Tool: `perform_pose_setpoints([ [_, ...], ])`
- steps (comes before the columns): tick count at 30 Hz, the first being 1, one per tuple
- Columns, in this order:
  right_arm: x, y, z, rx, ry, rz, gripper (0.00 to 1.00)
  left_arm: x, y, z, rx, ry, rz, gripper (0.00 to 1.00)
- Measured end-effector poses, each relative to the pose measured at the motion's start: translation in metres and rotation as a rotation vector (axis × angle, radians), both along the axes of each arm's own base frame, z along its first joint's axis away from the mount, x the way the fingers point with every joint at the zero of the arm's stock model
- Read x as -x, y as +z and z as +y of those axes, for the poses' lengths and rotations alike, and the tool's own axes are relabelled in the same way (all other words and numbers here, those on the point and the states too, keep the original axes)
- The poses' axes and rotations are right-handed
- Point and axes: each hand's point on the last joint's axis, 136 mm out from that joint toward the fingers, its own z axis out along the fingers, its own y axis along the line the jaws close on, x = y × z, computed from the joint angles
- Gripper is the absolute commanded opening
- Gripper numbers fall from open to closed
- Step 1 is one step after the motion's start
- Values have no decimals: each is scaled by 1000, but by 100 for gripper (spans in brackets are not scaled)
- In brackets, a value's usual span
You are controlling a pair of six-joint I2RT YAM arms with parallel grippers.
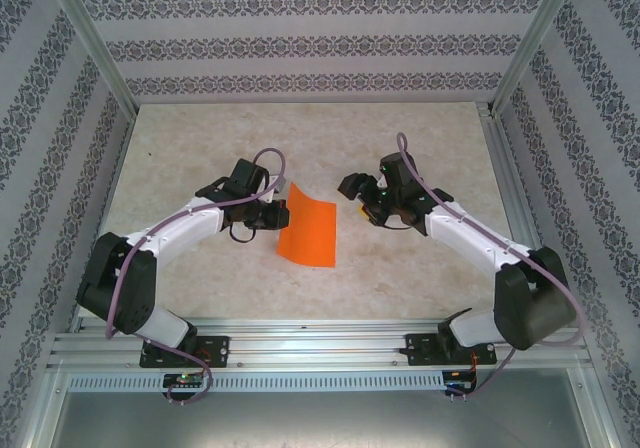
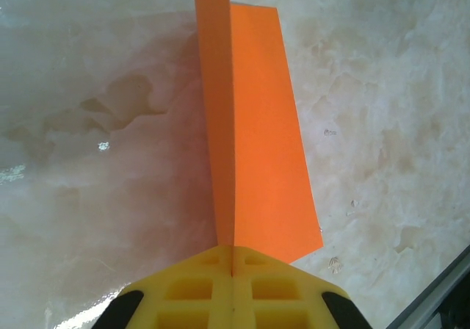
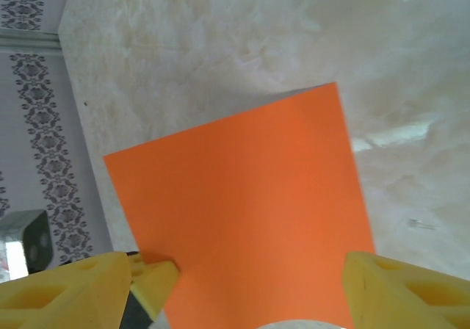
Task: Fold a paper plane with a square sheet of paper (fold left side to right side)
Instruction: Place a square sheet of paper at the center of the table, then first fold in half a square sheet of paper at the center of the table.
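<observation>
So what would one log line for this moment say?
left fingers: shut on orange sheet | right fingers: open, facing sheet | sheet: bent upward, not flat | fold: unfinished

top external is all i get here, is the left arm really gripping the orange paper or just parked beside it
Observer: Gripping. In the left wrist view the left fingers are pressed shut, and the orange sheet comes out of the seam between them.
Operator: is it flat or bent there
Observer: Bent. Two orange panels leave the pinch along one line: a narrow one seen nearly edge-on, and a wider one flaring off to the side.
Operator: right arm closed on it too
Observer: No. In the right wrist view the right fingers stand wide apart with the sheet's face spanning the gap. I can't tell whether a tip touches it.
</observation>
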Motion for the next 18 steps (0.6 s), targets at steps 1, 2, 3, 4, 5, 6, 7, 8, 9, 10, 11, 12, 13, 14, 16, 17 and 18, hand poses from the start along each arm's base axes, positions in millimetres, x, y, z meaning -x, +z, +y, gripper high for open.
perform_pose_setpoints([
  [1,-6,2,8,-16,-5,8,72,1,0,-1,-3,-5,-1,0],
  [2,-11,3,14,-27,-10,16,72,1,0,-1,-7,-9,-2,0],
  [3,-16,3,21,-40,-14,26,71,2,-1,-1,-10,-12,-4,0],
  [4,-21,2,28,-50,-17,39,70,2,-1,-2,-14,-15,-7,0],
  [5,-24,2,34,-56,-18,48,70,3,-1,-2,-19,-18,-9,0],
  [6,-29,0,41,-62,-19,60,68,3,-2,-2,-21,-19,-7,0],
  [7,-32,-2,46,-64,-19,70,68,4,-2,-2,-25,-21,-7,0],
  [8,-36,-4,54,-67,-16,81,66,5,-3,-2,-28,-22,-7,0],
  [9,-39,-6,61,-69,-12,91,64,5,-3,-2,-30,-23,-6,0],
  [10,-41,-8,67,-71,-5,100,63,5,-3,-2,-33,-22,-6,0],
  [11,-44,-10,75,-73,3,107,63,5,-3,-1,-34,-23,-5,0],
  [12,-47,-10,82,-75,12,111,62,5,-3,-1,-36,-21,-6,0],
  [13,-48,-12,89,-76,22,117,62,5,-3,-1,-36,-21,-7,0],
  [14,-50,-12,95,-74,31,120,61,5,-3,-1,-38,-21,-8,0],
  [16,-53,-14,107,-72,49,128,59,5,-3,-1,-40,-20,-9,0],
  [17,-54,-15,114,-73,60,132,58,4,-4,0,-42,-20,-11,0],
  [18,-55,-16,119,-73,69,134,58,4,-4,0,-43,-20,-12,0],
])
